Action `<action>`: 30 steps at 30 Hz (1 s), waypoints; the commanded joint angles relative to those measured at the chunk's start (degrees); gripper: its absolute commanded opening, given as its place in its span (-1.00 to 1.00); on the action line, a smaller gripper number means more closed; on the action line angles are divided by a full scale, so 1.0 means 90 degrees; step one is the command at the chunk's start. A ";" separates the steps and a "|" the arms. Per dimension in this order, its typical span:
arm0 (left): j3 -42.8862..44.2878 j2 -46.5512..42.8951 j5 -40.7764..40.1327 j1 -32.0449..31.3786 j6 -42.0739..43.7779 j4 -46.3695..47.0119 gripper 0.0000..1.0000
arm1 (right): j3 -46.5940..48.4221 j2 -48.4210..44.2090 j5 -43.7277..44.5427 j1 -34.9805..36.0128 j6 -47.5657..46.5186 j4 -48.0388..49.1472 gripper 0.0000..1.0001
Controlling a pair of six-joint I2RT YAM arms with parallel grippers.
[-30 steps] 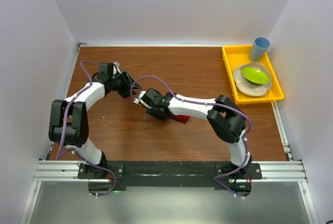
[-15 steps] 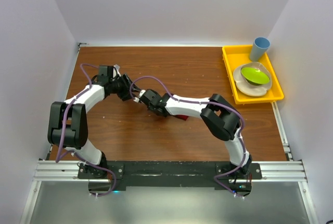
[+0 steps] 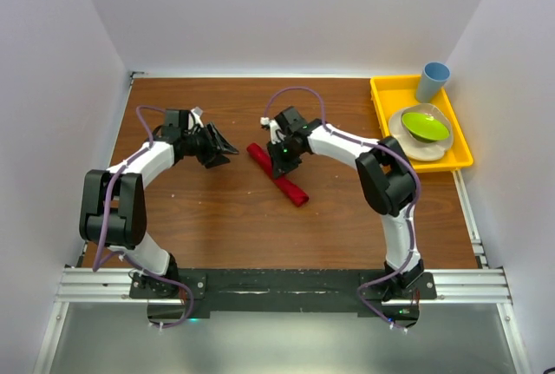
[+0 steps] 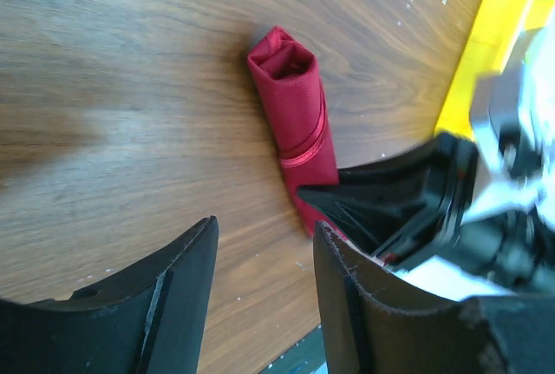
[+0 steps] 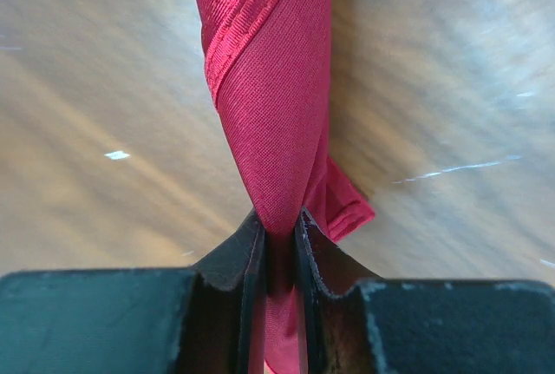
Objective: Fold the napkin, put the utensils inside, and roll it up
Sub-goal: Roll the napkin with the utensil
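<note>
Rolled napkin [image 5: 269, 70] in R claw [image 5: 277, 228], mid table [image 3: 347, 222]

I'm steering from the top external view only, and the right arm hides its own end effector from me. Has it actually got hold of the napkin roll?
Observer: Yes. The right wrist view shows the right end effector shut on the napkin, with red cloth squeezed between its fingers.
Operator: Is any utensil poking out of the roll?
Observer: In the left wrist view, one end of the roll is an open, hollow fold, and no metal shows there.
Operator: And the left end effector?
Observer: The left end effector is open with nothing between its fingers. The roll lies ahead of it, untouched.
</note>
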 commanded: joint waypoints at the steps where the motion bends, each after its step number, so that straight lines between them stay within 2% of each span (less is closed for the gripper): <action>1: 0.0046 -0.0135 0.0629 -0.0057 0.0016 0.0458 0.05 | -0.0482 -0.0068 -0.2696 -0.0384 0.1471 0.0444 -0.73; 5: 0.0143 0.0041 0.0738 -0.0340 -0.0072 0.0664 0.05 | -0.1263 0.0079 -0.4179 -0.0805 0.2555 0.2189 -0.72; 8: 0.0212 0.0236 0.0845 -0.0692 -0.0266 0.1053 0.05 | -0.1655 0.0244 -0.4641 -0.1020 0.3191 0.3099 -0.71; 12: 0.0446 0.0664 0.0757 -0.1141 -0.0462 0.1240 0.05 | -0.1899 0.0567 -0.5178 -0.1332 0.3485 0.3551 -0.69; 15: 0.0564 0.1006 0.0767 -0.1473 -0.0715 0.1736 0.05 | -0.1890 0.0762 -0.5306 -0.1489 0.3223 0.3406 -0.67; 20: 0.0641 0.1466 0.0719 -0.1552 -0.0961 0.2343 -0.03 | -0.1763 0.0880 -0.5287 -0.1636 0.2695 0.2782 -0.64; 28: 0.0934 0.2081 0.0349 -0.1552 -0.0678 0.2179 -0.19 | -0.1392 0.0958 -0.4926 -0.1685 0.1933 0.1902 -0.60; 30: 0.0954 0.2169 0.0279 -0.1542 -0.0561 0.1993 -0.21 | -0.1256 0.0890 -0.4673 -0.1694 0.1709 0.1551 -0.50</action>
